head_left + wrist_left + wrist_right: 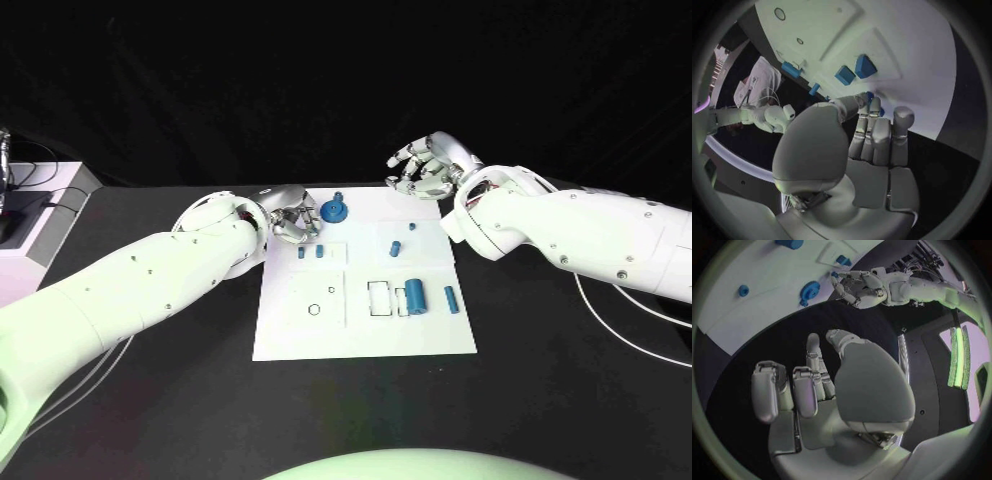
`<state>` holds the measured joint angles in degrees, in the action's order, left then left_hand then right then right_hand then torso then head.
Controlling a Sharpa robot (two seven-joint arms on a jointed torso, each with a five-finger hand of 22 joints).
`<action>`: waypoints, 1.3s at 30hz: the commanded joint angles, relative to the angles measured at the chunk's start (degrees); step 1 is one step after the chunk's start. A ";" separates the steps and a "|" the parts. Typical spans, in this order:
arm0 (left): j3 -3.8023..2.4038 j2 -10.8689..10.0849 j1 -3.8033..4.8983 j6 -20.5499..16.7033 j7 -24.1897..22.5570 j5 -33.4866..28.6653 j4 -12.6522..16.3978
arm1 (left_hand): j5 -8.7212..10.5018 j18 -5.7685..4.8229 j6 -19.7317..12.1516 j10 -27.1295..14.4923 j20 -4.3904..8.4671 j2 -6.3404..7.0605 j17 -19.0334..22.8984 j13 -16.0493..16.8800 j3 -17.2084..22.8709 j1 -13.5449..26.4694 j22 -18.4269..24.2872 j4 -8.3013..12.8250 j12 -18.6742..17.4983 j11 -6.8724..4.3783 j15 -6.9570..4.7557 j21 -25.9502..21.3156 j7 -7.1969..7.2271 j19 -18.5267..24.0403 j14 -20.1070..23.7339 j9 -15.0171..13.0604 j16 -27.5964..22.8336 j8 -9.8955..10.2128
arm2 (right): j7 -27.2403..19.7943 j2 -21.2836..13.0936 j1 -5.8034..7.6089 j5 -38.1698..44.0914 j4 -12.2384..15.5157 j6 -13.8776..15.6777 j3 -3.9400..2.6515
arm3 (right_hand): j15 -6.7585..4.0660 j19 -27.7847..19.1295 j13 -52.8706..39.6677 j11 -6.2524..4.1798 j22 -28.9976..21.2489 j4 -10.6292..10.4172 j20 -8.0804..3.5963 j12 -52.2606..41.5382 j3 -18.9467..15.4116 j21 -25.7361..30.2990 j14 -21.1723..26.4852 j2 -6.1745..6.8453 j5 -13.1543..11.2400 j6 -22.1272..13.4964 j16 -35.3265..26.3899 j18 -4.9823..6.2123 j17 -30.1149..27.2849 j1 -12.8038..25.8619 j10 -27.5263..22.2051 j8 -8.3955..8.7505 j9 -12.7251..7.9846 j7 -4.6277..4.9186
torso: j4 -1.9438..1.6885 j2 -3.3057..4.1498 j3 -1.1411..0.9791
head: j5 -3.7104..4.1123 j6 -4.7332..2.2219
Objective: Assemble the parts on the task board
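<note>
Parts (415, 296) lie lengthwise along the task board (361, 335); the left hand (293, 218) grips a small blue part and the right hand (428, 166) hovers empty, fingers apart.

The left arm (130, 290) is extended from the lower left of the head view toward the centre, its left hand (293, 215) turned down with fingers curled, a small blue part gripped. The right arm (577, 235) is bent in from the right edge; the right hand (428, 167) is raised at upper centre, fingers apart, nothing held.
</note>
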<state>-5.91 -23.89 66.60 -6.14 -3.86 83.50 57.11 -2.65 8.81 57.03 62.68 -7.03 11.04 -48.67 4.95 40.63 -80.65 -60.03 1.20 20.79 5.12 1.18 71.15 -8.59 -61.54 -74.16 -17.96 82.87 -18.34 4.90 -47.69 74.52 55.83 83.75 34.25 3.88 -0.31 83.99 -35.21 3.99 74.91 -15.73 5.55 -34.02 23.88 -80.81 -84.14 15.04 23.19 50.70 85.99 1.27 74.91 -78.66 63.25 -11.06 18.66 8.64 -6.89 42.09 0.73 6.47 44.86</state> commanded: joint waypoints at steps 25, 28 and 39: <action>0.35 -0.26 -0.42 0.73 1.94 1.05 0.70 | -0.19 -0.61 -5.57 -4.43 -0.82 0.41 2.52 1.09 -0.63 0.94 0.73 1.30 -0.48 1.16 1.10 -0.75 0.95 1.41 2.07 1.30 -0.14 4.88 | 0.66 -0.20 -0.03 1.06 -0.19 -0.50 -0.02 | -0.14 1.68 3.50 0.10 6.90 0.03 -0.28 4.61 0.65 1.99 -3.11 0.38 0.07 0.12 -1.49 1.35 3.30 0.92 -0.48 -0.28 0.23 0.50 | -0.05 -0.05 0.08 | -0.01 -0.01; 0.35 -0.32 -0.44 0.40 1.98 1.03 0.75 | -0.18 -0.65 -5.91 -4.90 -0.94 0.48 2.49 1.23 -0.65 0.93 0.50 1.40 -0.32 1.30 1.22 -0.59 0.95 1.18 2.06 1.38 -0.09 5.18 | 0.76 -0.27 -0.04 1.07 -0.23 -0.54 -0.01 | -0.14 1.67 3.71 0.11 6.86 0.04 -0.27 4.85 0.66 2.06 -3.12 0.39 0.07 0.13 -1.50 1.37 3.30 0.94 -0.44 -0.29 0.24 0.51 | -0.05 -0.03 0.07 | -0.02 -0.03; 0.33 -0.78 -0.54 -0.27 2.28 0.99 1.13 | -0.18 -0.66 -7.63 -6.17 -1.30 0.82 2.95 1.79 -0.86 1.12 0.41 1.54 0.42 1.62 1.53 -0.52 1.49 1.05 2.28 1.83 0.00 6.49 | 1.03 -0.39 -0.10 1.08 -0.37 -0.91 0.01 | -0.01 1.57 5.57 0.29 6.53 0.11 -0.18 7.10 0.73 2.58 -2.97 0.45 0.00 0.25 -1.88 1.47 2.63 1.22 -0.49 -0.42 0.36 0.62 | -0.04 -0.02 0.07 | 0.03 -0.06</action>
<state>-5.58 -24.62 66.13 -5.90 -1.98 84.22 58.11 -2.68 8.81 49.74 57.02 -8.00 11.47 -45.77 6.69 39.85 -79.76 -59.52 2.47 20.85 6.66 2.58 70.61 -7.05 -60.60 -71.95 -16.18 82.87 -12.05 5.87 -48.04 74.47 56.23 83.38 34.10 3.88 -0.31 83.99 -29.72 4.08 74.95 -15.56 5.55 -27.31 24.36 -78.60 -84.14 15.58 23.19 50.91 84.31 2.15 74.91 -78.13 62.92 -11.30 18.93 8.86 -6.93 42.05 0.80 6.48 44.82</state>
